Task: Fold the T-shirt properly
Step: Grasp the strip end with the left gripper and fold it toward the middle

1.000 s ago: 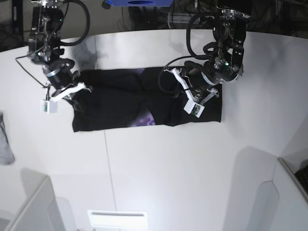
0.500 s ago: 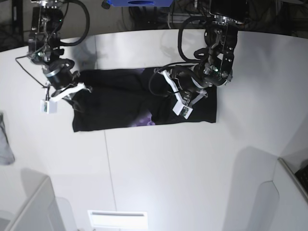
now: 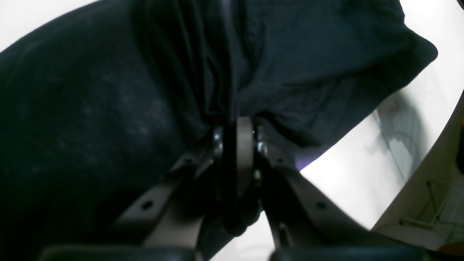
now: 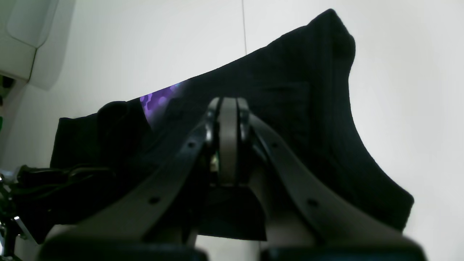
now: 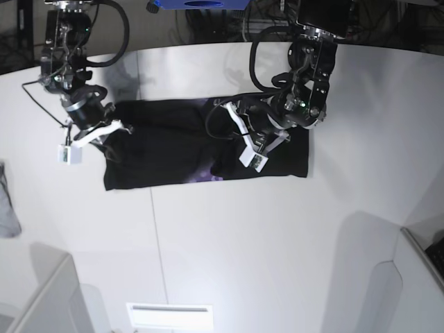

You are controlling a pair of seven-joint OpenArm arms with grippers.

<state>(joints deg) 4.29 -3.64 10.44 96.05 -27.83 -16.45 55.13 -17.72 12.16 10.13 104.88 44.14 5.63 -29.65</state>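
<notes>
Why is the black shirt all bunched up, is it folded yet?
Partly folded: the T-shirt lies as a long band, its end lifted in the left gripper.

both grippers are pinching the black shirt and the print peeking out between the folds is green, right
Not quite: the print is purple, as the right wrist view shows. The rest holds: the left gripper and right gripper are both shut on the black shirt.
</notes>
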